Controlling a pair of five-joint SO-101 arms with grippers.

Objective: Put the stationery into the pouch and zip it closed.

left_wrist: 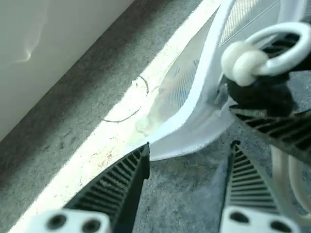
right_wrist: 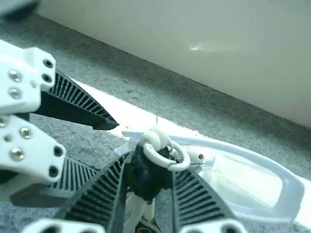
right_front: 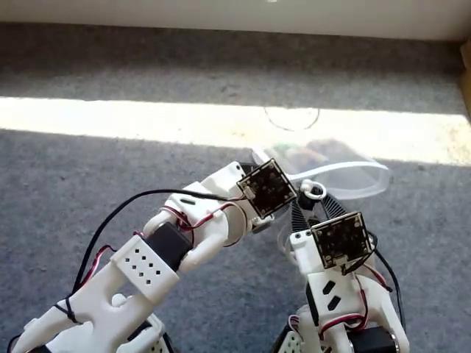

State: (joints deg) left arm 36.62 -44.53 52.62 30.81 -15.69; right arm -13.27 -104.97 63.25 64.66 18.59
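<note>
At the pouch [right_wrist: 252, 167] edge, left hand [left_wrist: 190, 145] gapes; right hand [right_wrist: 150, 175] pinches zipper pull [right_wrist: 156, 141].

Pouch [right_front: 346, 176] is held up off carpet [right_front: 110, 169] just beyond left tool [left_wrist: 189, 145] and right tool [right_wrist: 150, 170].

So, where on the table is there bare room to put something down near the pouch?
Free: the grey mat left of the pouch in the high view, between the sunlit strip and the left arm; also the shaded band beyond the strip, up to the wall. Crowded: the pouch's near edge, where both arms' jaws meet at the zip pull.
</note>
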